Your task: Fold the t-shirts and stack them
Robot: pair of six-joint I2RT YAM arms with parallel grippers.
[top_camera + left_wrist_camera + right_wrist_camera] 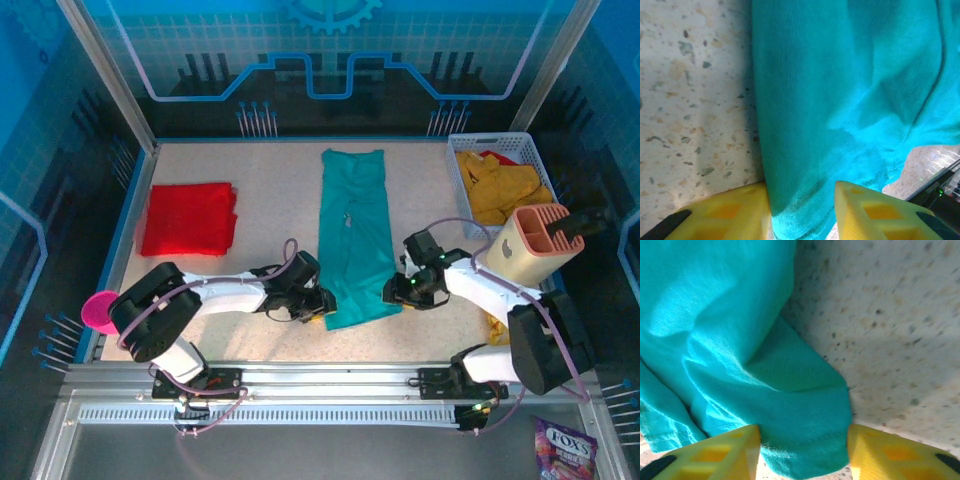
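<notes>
Checked nearest first. Found the left gripper (322,300) low on the bench (270,200), at the near left corner of the teal t-shirt (352,235). Found the right gripper (392,292) opposite, at the near right edge of the same shirt. Could not judge either gap from overhead (wrist housings in the way).

From the left wrist: yellow fingers (730,212) part-open, set either side of the shirt's near corner, with teal cloth lying in the gap. Speckled bench bare to the left. No firm pinch confirmed.

From the right wrist: fingers (885,450) likewise part-open, straddling the stitched bottom hem, with soft folds of teal rising to the left and bare bench to the right. Hem stitching legible here, not from overhead. No firm pinch confirmed here either.

Farther out, from overhead: recorded the teal shirt as folded into a long narrow strip running straight up the middle of the bench, with a small pale mark at mid-length. Noted the red t-shirt (190,218) folded flat, well apart to the left. Noted the mustard-yellow t-shirts (500,185) heaped in a white basket (490,138) at the far right corner. Also logged a pink cup (98,312) at the left edge and a beige holder (540,245) just in front of the basket.
</notes>
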